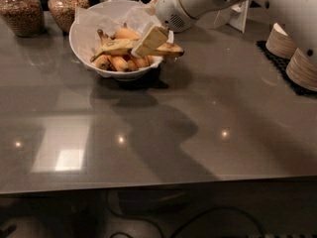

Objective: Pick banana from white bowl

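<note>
Currently, camera view, the only one: grey glossy counter [148, 133] fills most of what I see. White bowl [126, 74] stands toward 11 o'clock on the counter, lined with crinkled white paper [96, 19]. The banana [115, 47] lies across the top of the bowl's contents, its long axis running from 9 to 3 o'clock; its dark 3 o'clock end reaches past the bowl's rim. Short orange-yellow bananas [124, 62] sit below it, at the bowl's 6 o'clock side.

Gripper [148, 42] is over the bowl, at the banana's middle, overlapping it from my standpoint. The white arm [198, 1] enters from 1 o'clock. Open, closed or gripping: cannot tell. Contact with the banana: cannot tell either.

Two glass jars [20, 11] with brown filling stand at the bowl's 10 o'clock, at the counter's far edge. Stacked beige cups [303, 68] rest on a dark mat [277, 58] at the counter's 2 o'clock, well apart from the bowl. A white card stand [238, 15] sits at 1 o'clock behind the arm
</note>
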### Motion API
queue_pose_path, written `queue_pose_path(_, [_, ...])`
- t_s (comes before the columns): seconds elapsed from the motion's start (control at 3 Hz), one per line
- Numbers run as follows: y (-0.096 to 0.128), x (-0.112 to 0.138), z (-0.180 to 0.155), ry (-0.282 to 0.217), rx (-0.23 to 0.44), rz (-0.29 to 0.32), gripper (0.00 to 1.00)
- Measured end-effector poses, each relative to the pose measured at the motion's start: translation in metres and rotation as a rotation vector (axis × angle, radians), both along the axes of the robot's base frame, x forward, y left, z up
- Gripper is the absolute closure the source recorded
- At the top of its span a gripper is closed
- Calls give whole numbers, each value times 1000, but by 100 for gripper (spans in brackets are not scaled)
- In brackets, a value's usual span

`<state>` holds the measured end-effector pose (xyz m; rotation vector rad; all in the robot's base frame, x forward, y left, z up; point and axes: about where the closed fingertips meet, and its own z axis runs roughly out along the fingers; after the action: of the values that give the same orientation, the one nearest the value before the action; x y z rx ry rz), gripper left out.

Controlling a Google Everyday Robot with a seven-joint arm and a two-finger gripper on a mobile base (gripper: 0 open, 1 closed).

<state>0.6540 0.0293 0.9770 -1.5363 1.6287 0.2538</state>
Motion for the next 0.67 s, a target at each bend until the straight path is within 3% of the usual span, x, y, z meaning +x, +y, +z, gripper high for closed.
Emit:
queue_pose_path(0.33, [13, 5, -13, 22, 7, 17, 36])
queue_pose_path(0.67, [20, 7, -32, 58, 1, 20, 37])
